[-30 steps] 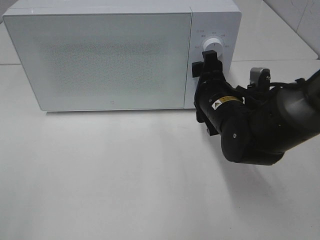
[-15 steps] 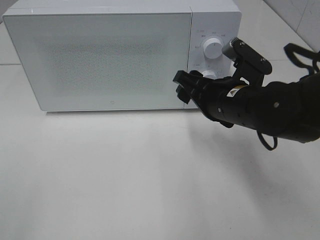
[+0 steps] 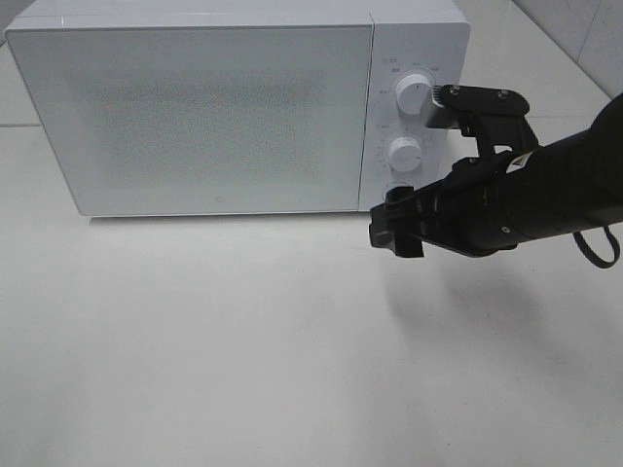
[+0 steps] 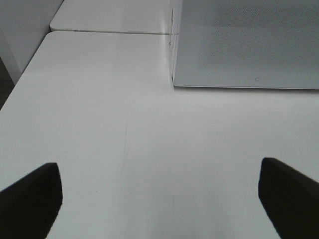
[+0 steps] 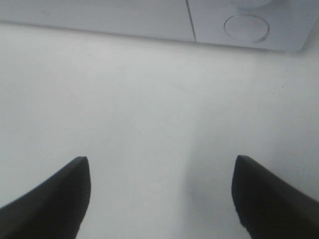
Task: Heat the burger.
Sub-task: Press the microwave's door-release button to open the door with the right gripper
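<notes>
The burger is out of view in every frame. The white microwave (image 3: 224,117) stands at the back of the table with its door shut; its lower corner also shows in the left wrist view (image 4: 244,45) and its bottom edge in the right wrist view (image 5: 99,15). My right gripper (image 3: 397,229) hangs open and empty just in front of the microwave's lower right corner, low over the table, below the control panel. In its own view the right gripper (image 5: 159,199) holds nothing. The left gripper (image 4: 159,199) is open and empty over bare table, left of the microwave.
The control panel carries an upper dial (image 3: 413,94), a lower dial (image 3: 404,152) and a round button (image 5: 246,26) at the bottom. White tabletop (image 3: 243,341) spreads in front of the microwave. The table's left edge (image 4: 25,74) shows in the left wrist view.
The right arm left the upper dial, swung its gripper left across the panel, then dropped to the microwave's lower right corner. The left gripper view gives no earlier frame.
</notes>
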Available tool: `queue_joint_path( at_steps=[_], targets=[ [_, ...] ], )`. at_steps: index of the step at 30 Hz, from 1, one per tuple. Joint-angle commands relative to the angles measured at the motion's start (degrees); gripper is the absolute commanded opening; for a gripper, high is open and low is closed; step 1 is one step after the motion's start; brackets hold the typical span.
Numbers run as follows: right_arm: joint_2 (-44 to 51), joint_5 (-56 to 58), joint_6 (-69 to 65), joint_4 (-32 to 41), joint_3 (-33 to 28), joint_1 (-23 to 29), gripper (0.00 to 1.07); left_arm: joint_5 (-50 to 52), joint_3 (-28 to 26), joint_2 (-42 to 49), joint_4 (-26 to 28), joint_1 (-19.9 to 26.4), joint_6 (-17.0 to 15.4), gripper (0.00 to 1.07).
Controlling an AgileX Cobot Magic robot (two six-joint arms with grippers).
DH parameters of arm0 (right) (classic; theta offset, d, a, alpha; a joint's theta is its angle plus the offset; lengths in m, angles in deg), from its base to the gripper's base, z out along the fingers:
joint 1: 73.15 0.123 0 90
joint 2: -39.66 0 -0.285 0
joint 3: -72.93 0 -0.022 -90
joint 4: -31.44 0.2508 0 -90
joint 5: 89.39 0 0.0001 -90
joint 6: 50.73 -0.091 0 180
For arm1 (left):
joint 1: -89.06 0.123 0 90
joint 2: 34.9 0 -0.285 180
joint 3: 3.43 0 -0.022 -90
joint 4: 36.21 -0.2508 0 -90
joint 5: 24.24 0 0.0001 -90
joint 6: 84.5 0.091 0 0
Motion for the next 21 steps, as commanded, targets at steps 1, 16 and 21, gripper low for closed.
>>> queue_joint_path(
  at_steps=[1,16,21],
  targets=[
    [2.8,7.8,1.3,-4.0,0.5,-0.3,0.75,0.5,0.1,0.5,-0.2,0.1,0.0,1.00],
    [21.9,30.1,1.1,-8.8,0.6,-0.3,0.75,0.5,0.1,0.5,-0.2,0.1,0.0,1.00],
    [31.5,39.1,1.1,-10.4,0.6,-0.3,0.75,0.5,0.1,0.5,-0.2,0.1,0.0,1.00]
  ],
)
